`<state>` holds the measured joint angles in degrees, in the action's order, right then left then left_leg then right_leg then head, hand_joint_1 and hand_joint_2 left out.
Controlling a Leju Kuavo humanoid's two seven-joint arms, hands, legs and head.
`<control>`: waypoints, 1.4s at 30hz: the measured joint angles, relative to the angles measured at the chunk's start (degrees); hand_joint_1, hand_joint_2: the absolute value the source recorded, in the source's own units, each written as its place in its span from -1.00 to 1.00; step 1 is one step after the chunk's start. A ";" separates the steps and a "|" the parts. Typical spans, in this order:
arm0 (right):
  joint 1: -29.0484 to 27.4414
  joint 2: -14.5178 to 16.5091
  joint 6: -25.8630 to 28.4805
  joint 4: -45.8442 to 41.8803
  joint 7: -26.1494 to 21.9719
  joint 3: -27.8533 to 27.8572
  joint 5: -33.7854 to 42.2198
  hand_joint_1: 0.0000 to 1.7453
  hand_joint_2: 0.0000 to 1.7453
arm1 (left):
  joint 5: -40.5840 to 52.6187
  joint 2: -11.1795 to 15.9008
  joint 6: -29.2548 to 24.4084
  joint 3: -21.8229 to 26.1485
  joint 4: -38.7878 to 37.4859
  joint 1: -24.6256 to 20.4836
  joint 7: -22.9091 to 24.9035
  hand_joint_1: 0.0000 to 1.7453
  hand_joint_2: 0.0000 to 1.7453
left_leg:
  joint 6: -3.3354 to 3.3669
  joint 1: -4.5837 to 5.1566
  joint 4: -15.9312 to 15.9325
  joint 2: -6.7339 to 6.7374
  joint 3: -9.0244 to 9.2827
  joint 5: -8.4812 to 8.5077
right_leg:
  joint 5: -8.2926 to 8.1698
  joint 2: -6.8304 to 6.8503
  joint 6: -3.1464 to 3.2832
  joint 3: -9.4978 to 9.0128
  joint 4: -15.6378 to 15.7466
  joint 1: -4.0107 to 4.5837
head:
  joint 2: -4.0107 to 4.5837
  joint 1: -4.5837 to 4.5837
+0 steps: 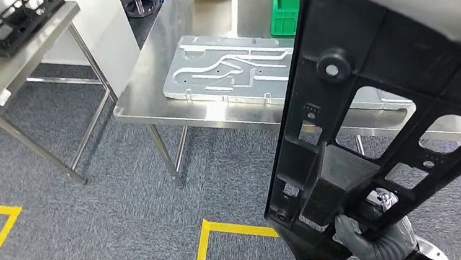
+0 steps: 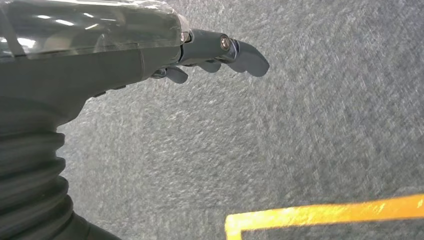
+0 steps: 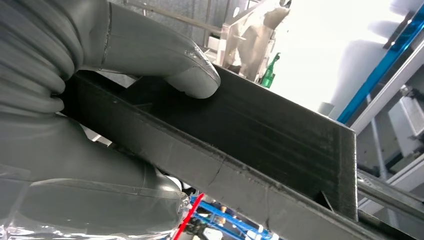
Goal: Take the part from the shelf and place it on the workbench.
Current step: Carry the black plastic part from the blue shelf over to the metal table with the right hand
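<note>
A large black plastic frame part (image 1: 375, 106) with cut-out windows stands upright close to my head camera, on the right. My right hand (image 1: 373, 233) grips it at its lower end. In the right wrist view the grey thumb (image 3: 192, 75) presses on the black part (image 3: 260, 135). The steel workbench (image 1: 150, 86) lies ahead, beyond the part. My left hand (image 2: 215, 52) hangs above the grey carpet with its fingers loosely curled and holds nothing.
A silver metal plate (image 1: 229, 68) with routed grooves lies on the workbench. A green crate (image 1: 283, 8) stands behind it. Another steel table (image 1: 0, 73) at the left carries a black part (image 1: 11, 20). Yellow tape lines (image 1: 236, 232) mark the carpet.
</note>
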<state>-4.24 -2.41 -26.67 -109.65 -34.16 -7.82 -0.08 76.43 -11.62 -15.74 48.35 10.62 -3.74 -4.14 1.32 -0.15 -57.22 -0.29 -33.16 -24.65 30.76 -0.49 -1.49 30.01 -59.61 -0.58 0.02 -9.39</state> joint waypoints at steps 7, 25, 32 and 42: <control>-0.55 -0.14 0.40 -0.02 -0.06 0.00 -0.02 1.00 1.00 | 0.28 -0.08 0.01 0.05 0.00 0.05 -0.11 -1.00 1.00 | 0.40 -0.09 0.34 -0.06 2.88 -2.06 | -1.36 0.26 -0.73 8.12 -9.10 -0.55 | 0.00 0.03; -3.29 -0.39 1.52 -1.12 -1.62 0.00 -0.84 1.00 1.00 | 0.88 -0.03 0.22 0.06 0.00 0.13 -0.52 -1.00 1.00 | -2.15 -0.30 -2.90 0.05 -1.39 0.13 | -1.37 0.00 1.24 -1.02 1.75 -0.38 | 0.00 0.00; -3.66 -0.46 1.77 -1.26 -2.04 0.00 -0.99 1.00 1.00 | 0.91 -0.03 0.16 0.11 0.00 0.03 -0.52 -1.00 1.00 | 0.31 -0.39 -0.21 0.01 0.52 -0.72 | 2.52 0.19 -0.58 2.20 -5.07 -0.41 | 0.00 0.03; -4.23 -0.54 1.85 -1.27 -2.03 0.00 -1.22 1.00 1.00 | 0.78 -0.08 0.33 0.21 0.00 0.10 -0.47 -1.00 1.00 | -0.75 0.18 -0.26 -0.22 3.85 -4.21 | -5.59 0.19 0.84 4.62 0.63 0.31 | 0.00 -0.01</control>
<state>-8.47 -2.95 -24.82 -110.91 -36.19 -7.82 -1.30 77.21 -11.70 -15.41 48.55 10.62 -3.64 -4.61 0.57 0.04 -57.48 -0.51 -29.31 -28.86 25.18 -0.31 -0.66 34.63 -58.98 -0.28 0.02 -9.39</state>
